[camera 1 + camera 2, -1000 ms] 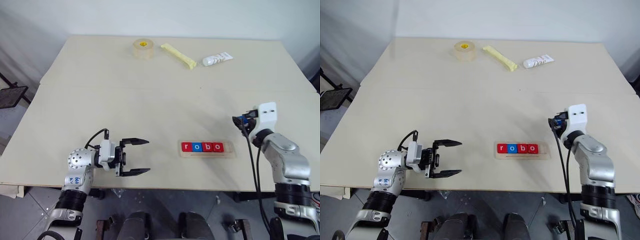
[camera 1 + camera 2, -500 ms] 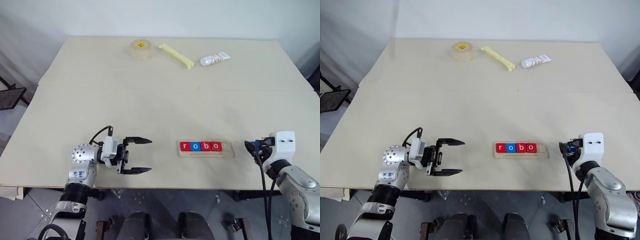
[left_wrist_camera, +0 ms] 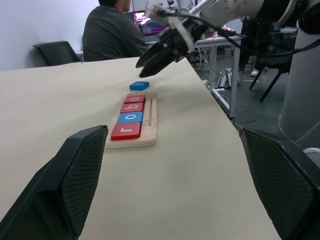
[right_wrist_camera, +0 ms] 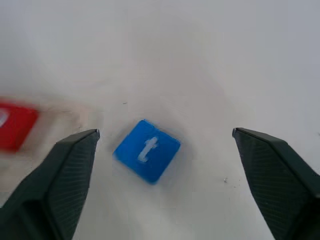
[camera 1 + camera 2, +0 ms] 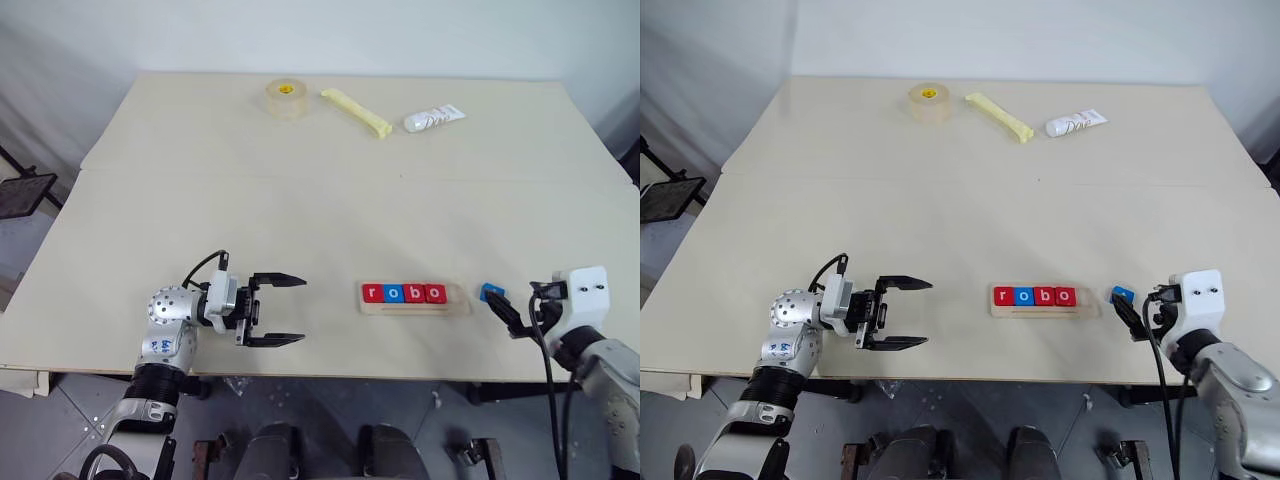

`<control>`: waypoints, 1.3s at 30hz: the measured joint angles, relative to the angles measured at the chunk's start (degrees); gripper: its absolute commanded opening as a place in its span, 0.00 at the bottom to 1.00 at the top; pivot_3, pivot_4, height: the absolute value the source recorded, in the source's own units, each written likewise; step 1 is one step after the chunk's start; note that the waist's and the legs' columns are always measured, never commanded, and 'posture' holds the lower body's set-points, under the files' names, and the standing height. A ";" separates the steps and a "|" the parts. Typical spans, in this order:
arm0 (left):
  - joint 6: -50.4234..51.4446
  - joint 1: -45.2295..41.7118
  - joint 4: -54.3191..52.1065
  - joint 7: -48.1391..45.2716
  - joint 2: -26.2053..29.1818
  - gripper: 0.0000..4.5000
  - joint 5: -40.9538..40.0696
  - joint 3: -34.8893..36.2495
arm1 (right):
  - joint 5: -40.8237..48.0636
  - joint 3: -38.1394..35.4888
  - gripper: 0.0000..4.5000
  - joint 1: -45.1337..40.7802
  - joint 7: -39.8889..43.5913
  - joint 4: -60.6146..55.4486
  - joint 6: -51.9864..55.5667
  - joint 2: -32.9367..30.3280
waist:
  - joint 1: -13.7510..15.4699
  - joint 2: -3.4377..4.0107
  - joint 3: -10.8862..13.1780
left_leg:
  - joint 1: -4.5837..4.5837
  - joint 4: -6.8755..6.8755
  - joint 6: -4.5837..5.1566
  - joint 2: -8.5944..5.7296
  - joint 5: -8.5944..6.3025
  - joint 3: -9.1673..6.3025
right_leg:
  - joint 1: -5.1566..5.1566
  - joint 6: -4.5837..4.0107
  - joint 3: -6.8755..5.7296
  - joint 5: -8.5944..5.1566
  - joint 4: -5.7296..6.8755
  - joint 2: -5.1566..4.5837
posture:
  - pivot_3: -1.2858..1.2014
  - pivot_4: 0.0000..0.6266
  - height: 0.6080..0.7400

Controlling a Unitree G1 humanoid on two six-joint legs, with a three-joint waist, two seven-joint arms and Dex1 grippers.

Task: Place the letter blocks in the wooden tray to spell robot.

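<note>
Pale and broad, the table (image 5: 320,200) stands against a white wall. Nearest, by the front edge on the robot's left, the left end effector (image 5: 282,310) hovers with its two fingers spread and nothing between them, pointing across toward the tray. On the robot's right, the right end effector (image 5: 1127,315) sits low near the front edge, fingers spread wide and holding nothing; the right wrist view shows them either side of a blue block marked t (image 4: 146,157), without touching it.

That blue t block (image 5: 492,293) lies flat on the table, just beside the right end of the wooden tray (image 5: 458,297) and outside it. In the tray, four blocks (image 5: 404,293) stand in a row, red, blue, red, red, reading r, o, b, o, packed toward its left end, with a bare stretch at the right end.

So four of five letters look placed; what seems left is picking up the t and setting it after the last o.

Farther back lie a roll of tape (image 5: 286,98), a pale yellow stick (image 5: 356,112) and a white tube (image 5: 434,118).
</note>
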 measured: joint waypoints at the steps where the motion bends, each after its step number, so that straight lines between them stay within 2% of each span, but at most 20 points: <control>1: -0.02 0.00 0.06 -0.01 -0.08 1.00 0.00 0.00 | 0.54 -0.09 1.00 1.39 3.07 -0.26 -0.05 -3.35 | 0.06 0.00 0.00 | 0.00 0.01 0.01 -0.02 -0.01 0.01 | 0.01 0.00 0.01 0.00 -0.02 -0.02 | 0.52 0.24 1.00; 6: -0.41 -0.03 0.48 -0.01 -0.89 1.00 0.09 0.02 | -0.07 0.47 1.00 4.42 19.18 3.57 -4.73 -19.22 | 0.09 -0.02 0.01 | 0.04 0.03 0.03 0.02 -0.01 0.02 | 0.14 0.00 -0.01 0.00 -0.21 0.01 | 0.52 0.24 1.00; 8: -0.63 0.02 0.51 0.00 -1.41 1.00 0.12 -0.20 | -1.18 1.65 1.00 3.28 23.35 6.94 -7.38 -22.31 | 0.08 -0.04 0.01 | 0.06 0.03 0.02 0.05 -0.01 0.00 | 0.17 0.00 -0.04 0.00 -0.23 0.04 | 0.52 0.24 1.00; 10: -0.73 0.15 0.47 0.08 -1.52 1.00 0.16 -0.20 | -2.76 5.82 1.00 0.05 26.86 11.53 -10.19 -24.86 | 0.03 -0.04 0.02 | 0.06 0.03 0.02 0.03 -0.01 0.02 | 0.17 0.00 -0.05 0.00 -0.24 0.01 | 0.52 0.24 1.00; 14: -0.83 0.38 0.20 0.41 -1.86 1.00 0.22 -0.31 | -5.43 12.64 1.00 -7.50 31.72 19.37 -14.42 -27.09 | -0.07 -0.05 0.02 | 0.06 0.05 0.02 0.04 -0.01 0.00 | 0.17 0.00 -0.09 0.00 -0.23 0.00 | 0.52 0.24 1.00; 18: -1.19 1.60 -0.49 1.62 -1.91 1.00 0.29 -0.19 | -10.05 22.11 1.00 -20.13 35.89 31.00 -19.11 -26.86 | -0.19 -0.05 0.02 | 0.05 0.09 0.02 0.04 -0.01 0.00 | 0.18 0.00 -0.13 0.00 -0.24 -0.02 | 0.52 0.24 1.00; 22: -1.22 3.38 -2.20 2.89 -1.76 1.00 0.30 -0.08 | -13.76 27.79 1.00 -25.41 38.10 39.11 -22.79 -25.02 | 0.10 -0.04 0.02 | -0.01 0.08 0.02 0.02 -0.01 -0.12 | 0.16 0.00 -0.28 0.00 -0.20 -0.08 | 0.52 0.24 1.00; 25: -1.21 4.68 -3.32 3.74 -1.18 1.00 0.30 -0.01 | -14.72 28.38 0.86 -26.81 39.76 41.57 -24.98 -24.90 | 0.07 -0.04 0.02 | -0.01 0.08 0.02 0.00 -0.01 -0.13 | 0.18 0.00 -0.33 0.00 -0.19 -0.10 | 0.52 0.24 1.00; 32: -1.09 6.35 -5.22 4.67 -0.91 1.00 0.29 0.06 | -14.96 29.15 0.33 -27.47 41.27 42.64 -26.38 -24.86 | 0.06 -0.04 0.02 | 0.02 0.13 0.02 0.00 -0.01 -0.15 | 0.25 0.00 -0.37 0.00 -0.21 -0.11 | 0.52 0.24 1.00; 39: -0.96 6.56 -5.54 4.94 -0.87 1.00 0.28 0.04 | -15.04 29.08 0.32 -26.63 43.20 37.85 -25.66 -26.94 | 0.04 -0.03 0.02 | 0.01 0.13 0.02 0.00 -0.01 -0.15 | 0.24 0.00 -0.38 0.00 -0.21 -0.12 | 0.52 0.24 1.00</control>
